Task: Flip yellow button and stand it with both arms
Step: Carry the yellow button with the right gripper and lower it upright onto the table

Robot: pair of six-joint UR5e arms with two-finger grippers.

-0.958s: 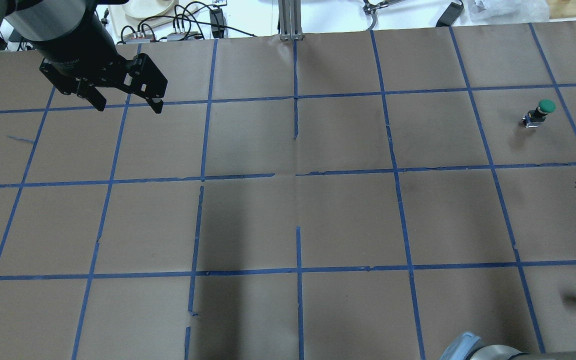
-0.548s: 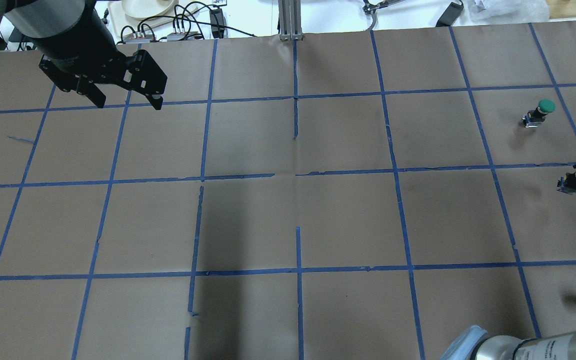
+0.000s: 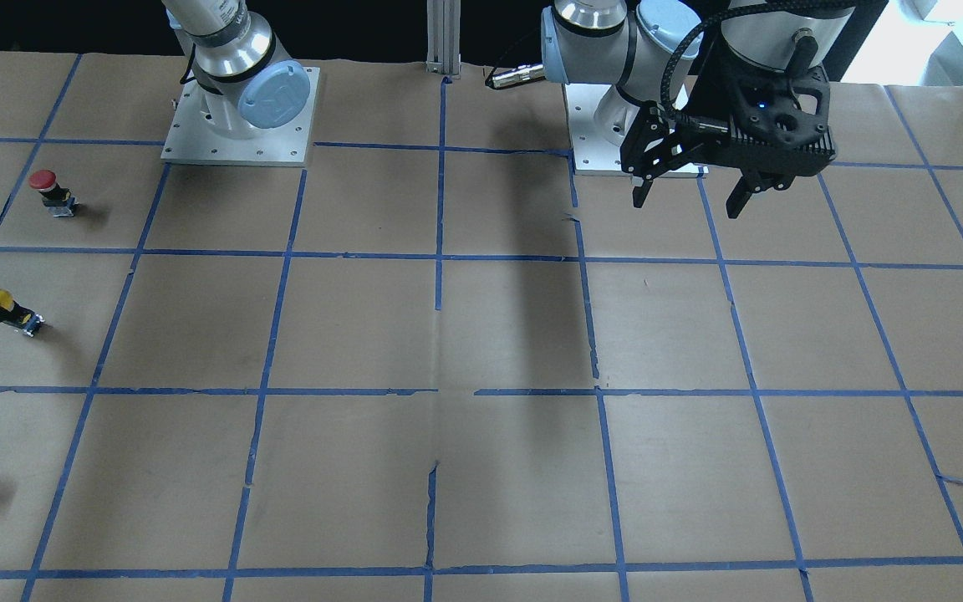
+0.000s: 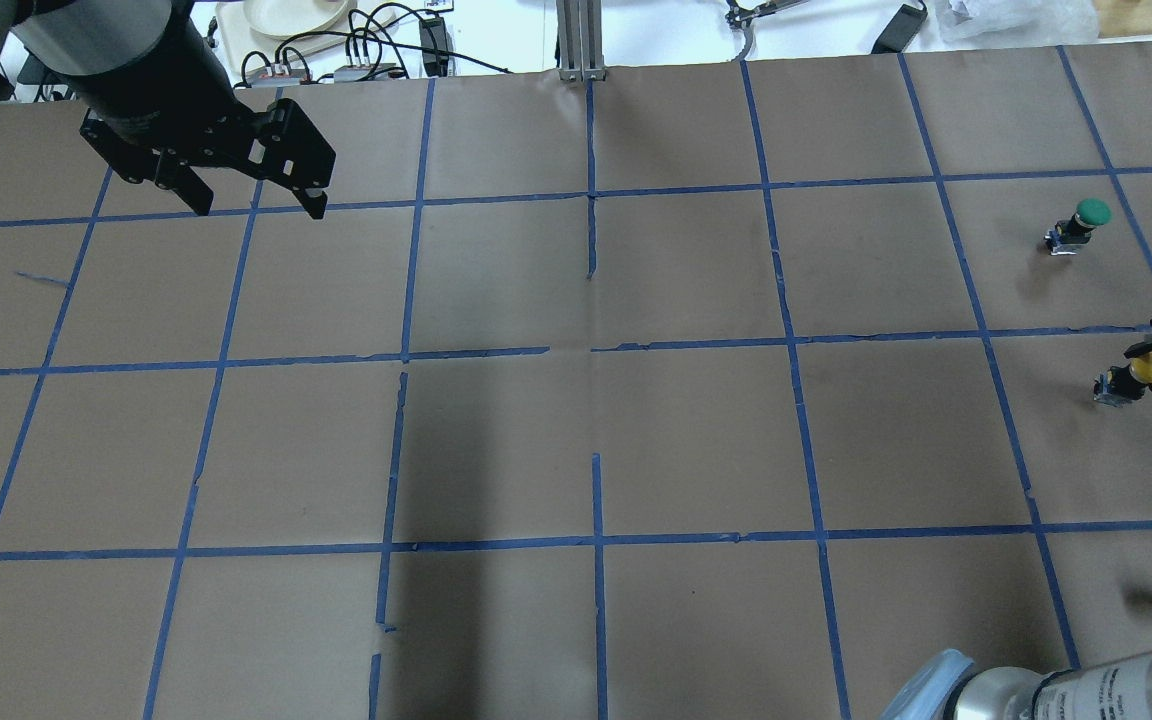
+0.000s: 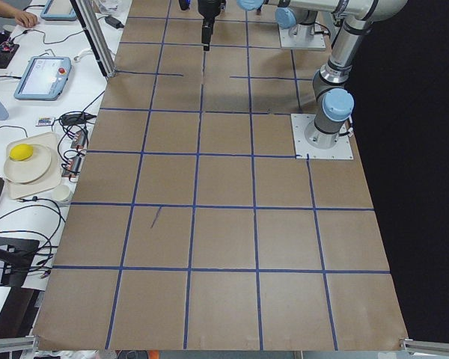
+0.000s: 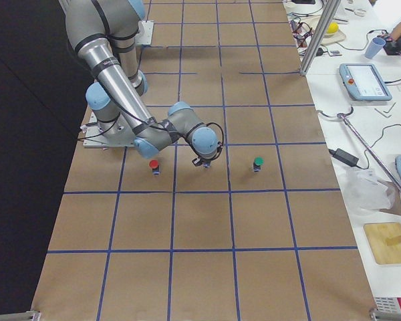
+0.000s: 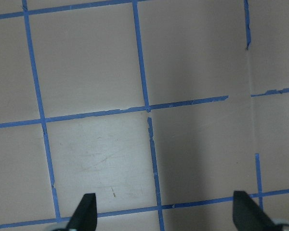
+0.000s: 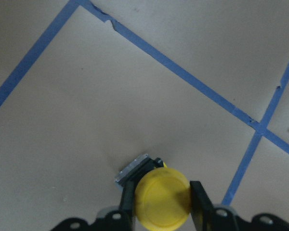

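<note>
The right hand [image 8: 163,196] pinches the yellow button [image 4: 1148,367] by its cap; the left hand [image 4: 258,209] hangs spread above the bench [image 4: 696,430], well apart.

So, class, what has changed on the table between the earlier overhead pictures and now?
The right gripper, shut on the yellow button, has lowered it near the table's right edge. The left gripper still hovers open; the green button has not moved.

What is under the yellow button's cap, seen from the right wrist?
The yellow button cap hides most of its body; only a grey base edge peeks out, over brown table paper. Whether the base touches the table is covered.
</note>
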